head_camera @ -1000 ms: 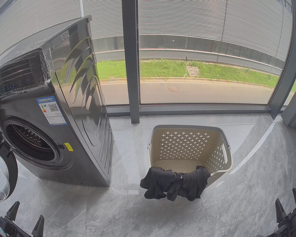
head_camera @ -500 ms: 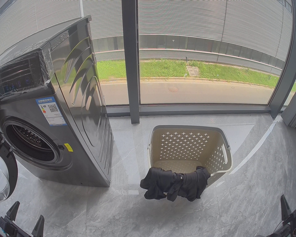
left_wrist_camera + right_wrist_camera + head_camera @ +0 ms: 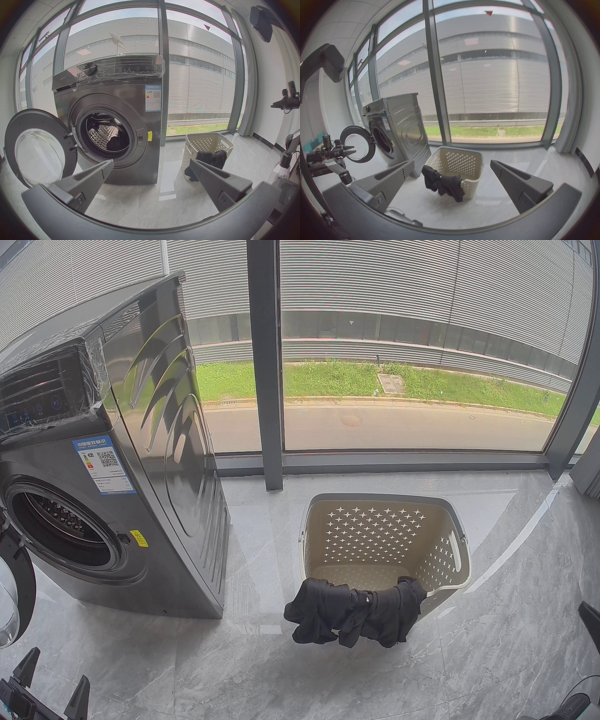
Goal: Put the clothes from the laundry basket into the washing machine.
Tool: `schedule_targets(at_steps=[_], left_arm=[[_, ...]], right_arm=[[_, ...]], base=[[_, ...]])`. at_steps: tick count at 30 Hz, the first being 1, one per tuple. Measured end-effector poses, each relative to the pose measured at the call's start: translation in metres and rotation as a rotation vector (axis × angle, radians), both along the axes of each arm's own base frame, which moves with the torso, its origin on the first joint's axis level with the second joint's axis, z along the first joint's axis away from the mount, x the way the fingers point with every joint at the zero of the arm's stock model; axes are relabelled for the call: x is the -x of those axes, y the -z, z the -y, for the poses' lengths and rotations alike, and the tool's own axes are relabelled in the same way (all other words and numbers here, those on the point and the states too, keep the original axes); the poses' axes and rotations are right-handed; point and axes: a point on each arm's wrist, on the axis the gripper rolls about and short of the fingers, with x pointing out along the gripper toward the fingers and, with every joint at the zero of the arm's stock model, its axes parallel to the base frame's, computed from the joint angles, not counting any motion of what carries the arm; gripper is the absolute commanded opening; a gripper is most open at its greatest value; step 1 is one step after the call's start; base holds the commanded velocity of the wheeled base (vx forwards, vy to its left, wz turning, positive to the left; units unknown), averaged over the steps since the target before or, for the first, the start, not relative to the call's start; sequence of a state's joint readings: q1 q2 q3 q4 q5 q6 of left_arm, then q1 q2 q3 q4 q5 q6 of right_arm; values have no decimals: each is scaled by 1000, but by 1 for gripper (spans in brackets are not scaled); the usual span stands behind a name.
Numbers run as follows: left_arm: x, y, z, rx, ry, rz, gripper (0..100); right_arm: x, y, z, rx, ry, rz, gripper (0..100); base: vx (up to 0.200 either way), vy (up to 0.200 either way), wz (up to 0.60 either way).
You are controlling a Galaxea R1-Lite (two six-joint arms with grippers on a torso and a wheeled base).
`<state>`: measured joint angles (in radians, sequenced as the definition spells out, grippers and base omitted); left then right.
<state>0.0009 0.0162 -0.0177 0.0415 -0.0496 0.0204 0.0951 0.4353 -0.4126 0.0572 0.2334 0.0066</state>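
Observation:
A beige laundry basket (image 3: pixel 437 552) stands on the floor by the window. A black garment (image 3: pixel 353 612) hangs over its near rim, partly outside. To its left is the grey washing machine (image 3: pixel 156 459), its round door (image 3: pixel 12 590) swung open and the drum (image 3: pixel 62 530) exposed. Something dark lies inside the drum (image 3: pixel 117 143). My left gripper (image 3: pixel 57 668) sits low in front of the machine, open and holding nothing (image 3: pixel 150 164). My right gripper (image 3: pixel 451 164) is open and holding nothing, well back from the basket (image 3: pixel 468 162), and one of its fingers (image 3: pixel 590 620) shows at the right edge.
A glass window wall with a dark pillar (image 3: pixel 265 365) runs behind the machine and basket. Bare grey marble floor (image 3: pixel 262 665) lies between me, the basket and the machine. The open door juts into the floor space at the left.
My right gripper has slid right and almost out of the head view. The left gripper, basket, garment and machine have not moved.

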Motion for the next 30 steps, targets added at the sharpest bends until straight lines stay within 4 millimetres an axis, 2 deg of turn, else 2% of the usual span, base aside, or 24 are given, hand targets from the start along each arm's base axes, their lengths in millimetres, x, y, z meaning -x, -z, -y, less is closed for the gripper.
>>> schedule_targets(at_steps=[7, 14, 22, 30], left_arm=[[0, 0, 0, -1, 0, 0, 100], [0, 0, 0, -2, 0, 0, 100], [0, 0, 0, -3, 0, 1, 100], [0, 0, 0, -2, -1, 0, 100]], right_arm=[[-55, -10, -14, -24, -154, -145, 100], [-107, -3, -41, -50, -228, -272, 100], [-167, 27, -75, -29, -190, -338, 100], [-213, 69, -96, 3, -117, -385, 100]], base=[[0, 0, 0], [0, 0, 0], [0, 0, 0], [0, 0, 0]])
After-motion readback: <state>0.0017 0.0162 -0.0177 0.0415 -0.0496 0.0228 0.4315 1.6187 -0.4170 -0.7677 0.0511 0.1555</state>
